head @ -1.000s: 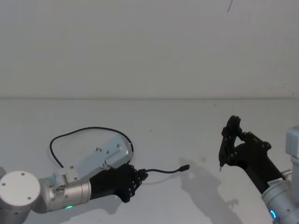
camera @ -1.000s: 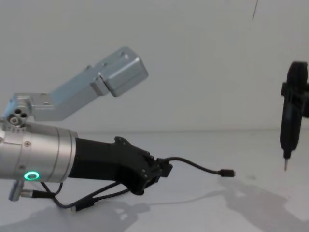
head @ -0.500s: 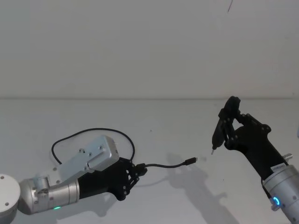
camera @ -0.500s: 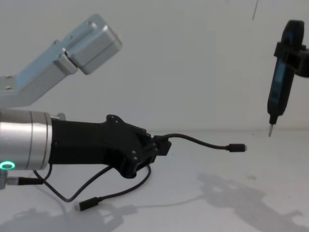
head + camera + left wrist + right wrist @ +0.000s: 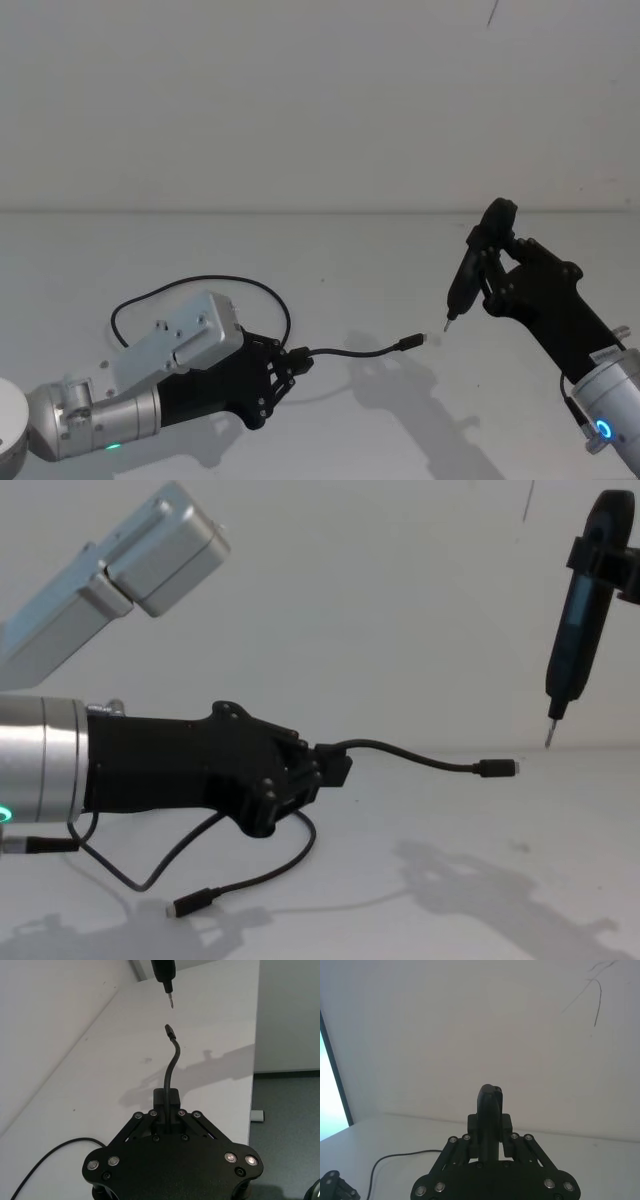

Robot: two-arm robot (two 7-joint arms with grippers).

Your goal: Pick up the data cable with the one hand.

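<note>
Where the left arm enters at your lower left, note the left gripper (image 5: 290, 362): its fingers are closed on the data cable (image 5: 350, 354), pinching it a short way behind one plug. In the chest view, that gripper (image 5: 325, 768) is raised clear of the table (image 5: 420, 820), and the cable (image 5: 410, 756) projects from it toward your right, ending in a free plug (image 5: 497, 768) held in the air. Behind the grip, the rest of the cable droops below the gripper body, loops, and reaches the table, where the second plug (image 5: 188, 906) lies. In the head view, the slack runs in a wide loop (image 5: 190, 290) on the table behind the left arm.

In the left wrist view, you can see the cable (image 5: 170, 1067) rising straight out from between the closed fingers (image 5: 165, 1105).

Farther out on your right, the right gripper (image 5: 495, 270) is closed on a slim black pen-like tool (image 5: 465, 280). Its metal tip (image 5: 448, 322) points down, just beside the free plug (image 5: 410, 343) but not touching it. In the chest view, the tool (image 5: 575, 645) hangs nearly upright above the table.
</note>
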